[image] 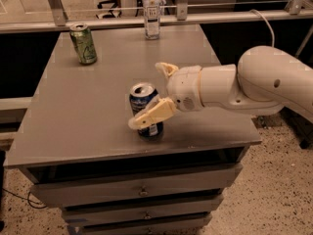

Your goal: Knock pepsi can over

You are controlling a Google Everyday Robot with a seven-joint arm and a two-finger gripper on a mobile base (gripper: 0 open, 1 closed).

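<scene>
The pepsi can (143, 101) is tipping back and left near the front middle of the grey table (73, 116). It is dark blue with a silver top. My gripper (145, 95) comes in from the right on a thick white arm and is open. Its two cream fingers straddle the can. The near finger (152, 115) lies across the can's front lower half, and the far finger (166, 69) sits behind and to the right of the can. The can's lower front is partly hidden by the near finger.
A green can (84, 44) stands at the table's back left. A clear plastic bottle (152, 11) stands at the back middle by a metal railing (220, 16). Drawers (142, 190) sit under the tabletop. The table's front edge is close to the pepsi can.
</scene>
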